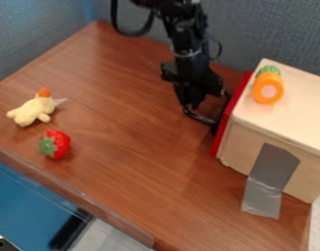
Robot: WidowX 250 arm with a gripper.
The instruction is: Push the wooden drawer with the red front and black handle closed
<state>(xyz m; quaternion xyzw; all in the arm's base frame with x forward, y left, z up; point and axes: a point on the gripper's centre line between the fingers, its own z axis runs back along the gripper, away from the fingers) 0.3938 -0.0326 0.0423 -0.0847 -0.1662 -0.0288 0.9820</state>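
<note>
The bench (136, 147), smooth reddish-brown wood grain, spans the frame. At the right sits a boxy pale wooden cabinet (297, 110), its red-edged face turned left toward the arm; its long axis I can't tell, as it's cut off by the frame. The black, jointed arm (184, 41) comes down from the top, its hand (203, 115) close by that red edge; whether it's open or closed, I can't tell. Creased silver-grey tape (272, 164) runs down the cabinet's side onto the bench. A fuzzy cream plush toy (35, 109) lies at the left, a rounded orange toy (268, 90) is on the cabinet, and a glossy red strawberry (60, 143) lies below the plush.
</note>
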